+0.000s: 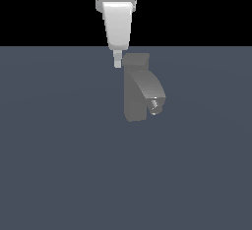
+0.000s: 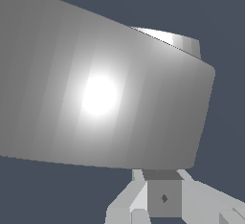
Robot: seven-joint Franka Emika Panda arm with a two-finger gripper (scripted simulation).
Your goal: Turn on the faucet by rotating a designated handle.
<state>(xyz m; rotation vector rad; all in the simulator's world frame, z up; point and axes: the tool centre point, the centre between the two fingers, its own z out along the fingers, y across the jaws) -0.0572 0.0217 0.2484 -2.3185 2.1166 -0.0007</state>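
Descending from above, the white pincer [image 1: 117, 62] hung at the level of the faucet [image 1: 140, 89] cap, just beside it on the exterior view's left. Only one narrow pale tip showed there, so whether the pincer was released or clenched could not be told; it appeared to grasp nothing. The faucet stood near the middle of the dark blue-grey tabletop [image 1: 59, 165], its matte grey column upright, its thick spout curving down toward the exterior view's right and ending in a small nozzle [image 1: 155, 107]. The handle could not be made out for certain in the exterior view. In the wrist view a broad, smooth grey surface with a bright highlight filled most of the frame; which faucet part this was could not be settled. The coming move probably depended on a sideways push from the pincer's side of the cap.
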